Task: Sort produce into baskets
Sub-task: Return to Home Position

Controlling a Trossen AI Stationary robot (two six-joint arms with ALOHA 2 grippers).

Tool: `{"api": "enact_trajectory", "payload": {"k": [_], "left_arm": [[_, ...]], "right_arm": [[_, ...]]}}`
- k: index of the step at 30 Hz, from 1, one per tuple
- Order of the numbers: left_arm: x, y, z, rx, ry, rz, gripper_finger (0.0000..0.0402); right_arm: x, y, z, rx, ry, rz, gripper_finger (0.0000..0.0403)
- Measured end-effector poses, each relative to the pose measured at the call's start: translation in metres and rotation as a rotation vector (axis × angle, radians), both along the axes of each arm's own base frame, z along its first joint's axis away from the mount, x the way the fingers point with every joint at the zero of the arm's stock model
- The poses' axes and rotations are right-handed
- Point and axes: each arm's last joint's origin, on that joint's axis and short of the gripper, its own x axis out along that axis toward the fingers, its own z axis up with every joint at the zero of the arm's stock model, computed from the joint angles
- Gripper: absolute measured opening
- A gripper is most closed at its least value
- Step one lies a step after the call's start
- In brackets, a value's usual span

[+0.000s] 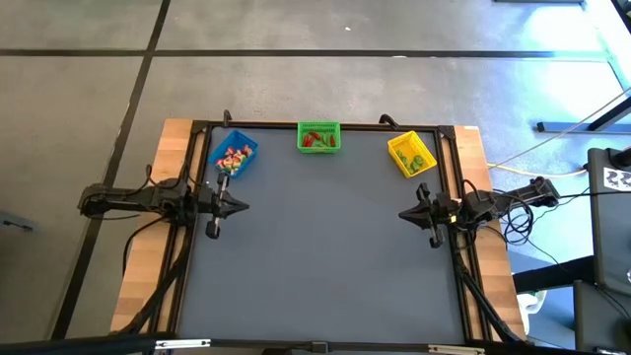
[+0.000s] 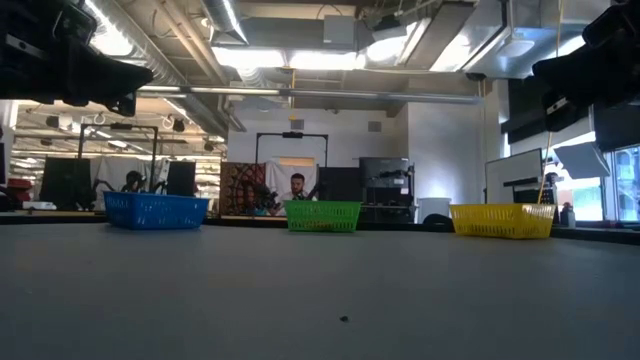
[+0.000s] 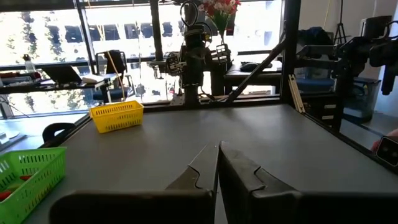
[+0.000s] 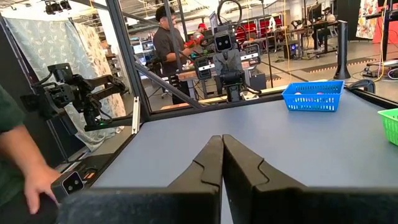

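Three baskets stand along the table's far edge: a blue basket (image 1: 234,156) at the far left, a green basket (image 1: 318,137) in the middle, a yellow basket (image 1: 411,154) at the far right. Small red, green and whitish produce pieces lie inside them. My left gripper (image 1: 244,206) is shut at the table's left edge, pointing level toward the right. My right gripper (image 1: 402,213) is shut at the right edge, pointing level toward the left. Both hold nothing. In the wrist views the shut fingers (image 3: 217,163) (image 4: 222,158) meet above bare table.
The dark grey table mat (image 1: 325,256) lies between the two arms. A tiny dark speck (image 2: 344,319) lies on the mat near the front. A person's hand (image 4: 37,186) shows beside the table's near side in the right wrist view; people stand in the room beyond.
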Motion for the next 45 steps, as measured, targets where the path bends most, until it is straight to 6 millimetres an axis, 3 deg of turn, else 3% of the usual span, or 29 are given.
{"api": "enact_trajectory", "payload": {"k": [45], "left_arm": [[0.0, 0.0, 0.0001, -0.003, 0.0, 0.0, 0.0006]], "right_arm": [[0.0, 0.0, -0.0001, 0.0, 0.0, -0.001, 0.0011]]}}
